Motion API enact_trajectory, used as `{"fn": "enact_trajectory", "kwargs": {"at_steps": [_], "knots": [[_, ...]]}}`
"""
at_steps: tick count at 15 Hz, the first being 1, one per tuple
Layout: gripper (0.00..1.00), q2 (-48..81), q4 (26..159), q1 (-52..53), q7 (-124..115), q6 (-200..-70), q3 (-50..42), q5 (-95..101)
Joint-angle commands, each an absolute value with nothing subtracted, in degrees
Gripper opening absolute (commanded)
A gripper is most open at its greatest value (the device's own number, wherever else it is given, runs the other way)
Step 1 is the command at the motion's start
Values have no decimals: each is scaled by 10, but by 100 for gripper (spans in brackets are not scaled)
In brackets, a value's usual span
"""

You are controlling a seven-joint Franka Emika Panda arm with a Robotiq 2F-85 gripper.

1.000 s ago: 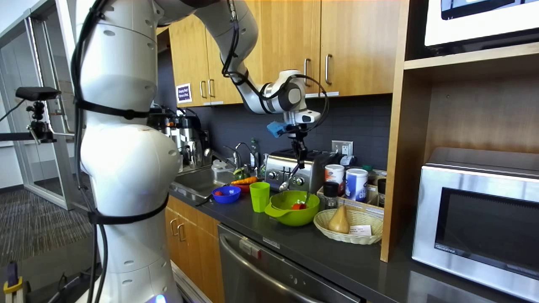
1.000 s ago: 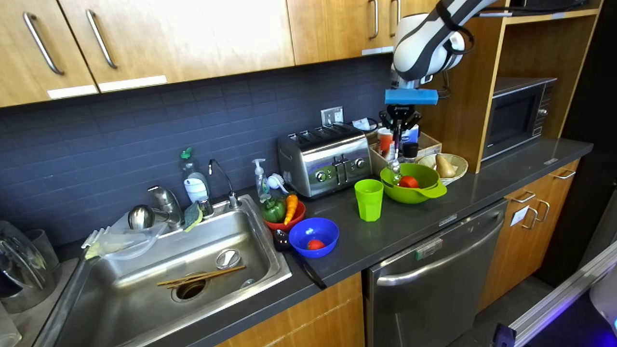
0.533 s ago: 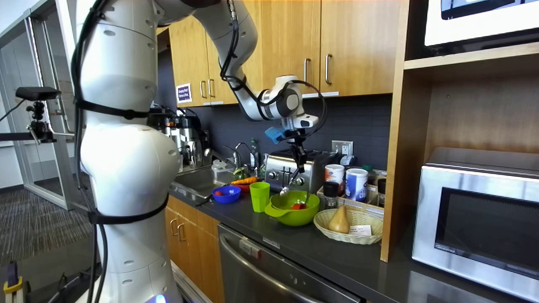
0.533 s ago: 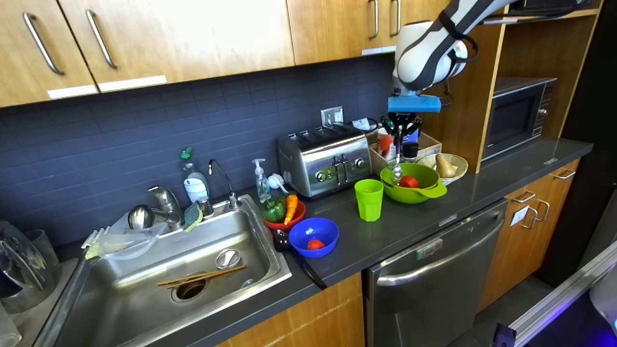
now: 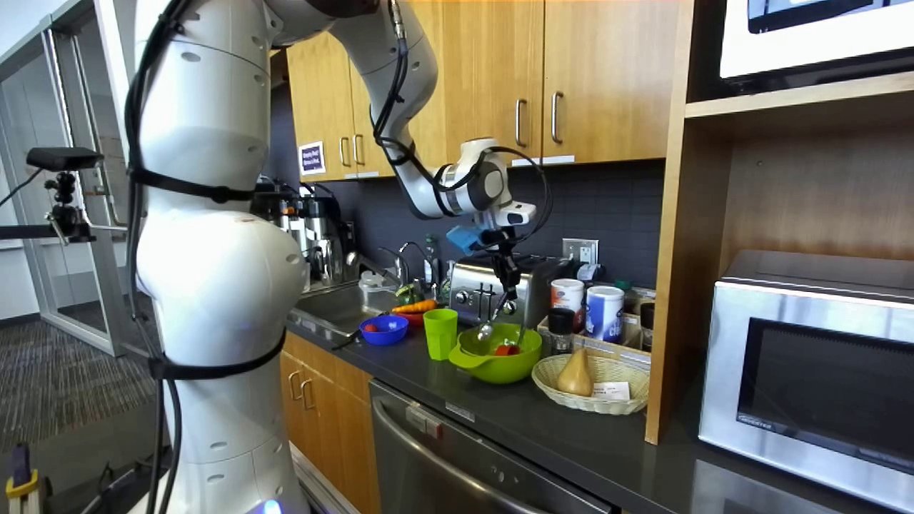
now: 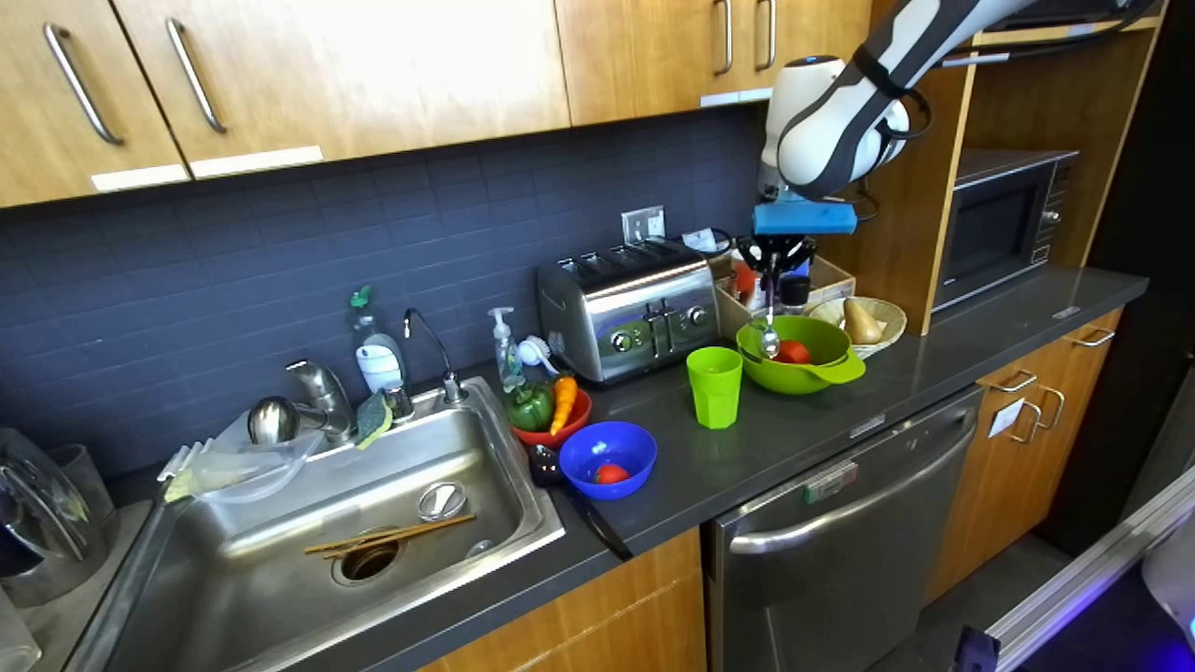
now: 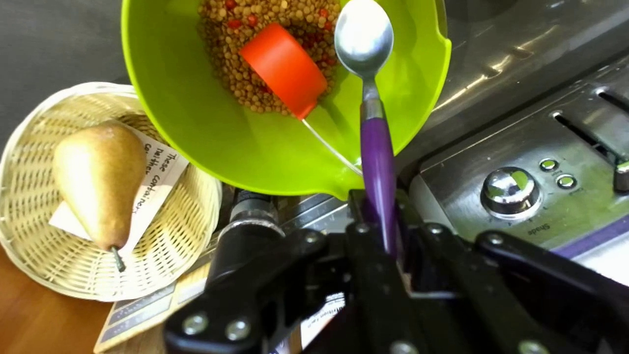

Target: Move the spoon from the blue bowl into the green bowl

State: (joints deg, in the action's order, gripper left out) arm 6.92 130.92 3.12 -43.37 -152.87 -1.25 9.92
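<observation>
My gripper (image 5: 511, 291) is shut on the purple handle of a metal spoon (image 5: 485, 331), which hangs head down; the gripper also shows in an exterior view (image 6: 771, 271) and the wrist view (image 7: 380, 209). The spoon's head (image 6: 769, 343) is at the toaster-side rim of the lime-green bowl (image 6: 794, 381). In the wrist view the spoon (image 7: 364, 42) lies over the inside of the green bowl (image 7: 216, 152); whether it touches is unclear. That bowl holds lentils (image 7: 260, 93) and a red-orange scoop (image 7: 285, 71). The blue bowl (image 6: 607, 445) holds a small red object (image 6: 611, 474).
A lime-green cup (image 6: 715, 387) stands between the bowls. The toaster (image 6: 635, 313) is behind. A wicker basket with a pear (image 7: 100, 182) and a box of jars (image 5: 604, 314) flank the green bowl. A red bowl of vegetables (image 6: 553, 425), a black spoon (image 6: 588, 513) and the sink (image 6: 327, 523) lie beyond the blue bowl.
My gripper has moved down with the spoon in it. The spoon's head has dropped from above the green bowl's rim to about rim height or a little inside. The bowls have not moved.
</observation>
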Motion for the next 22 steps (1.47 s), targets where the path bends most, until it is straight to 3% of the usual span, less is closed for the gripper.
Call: {"fn": "enact_trajectory", "kwargs": {"at_steps": [1, 22], "knots": [[4, 81, 1311, 47, -460, -1546, -20, 132], [4, 164, 1233, 90, -545, -1492, -48, 236]]}}
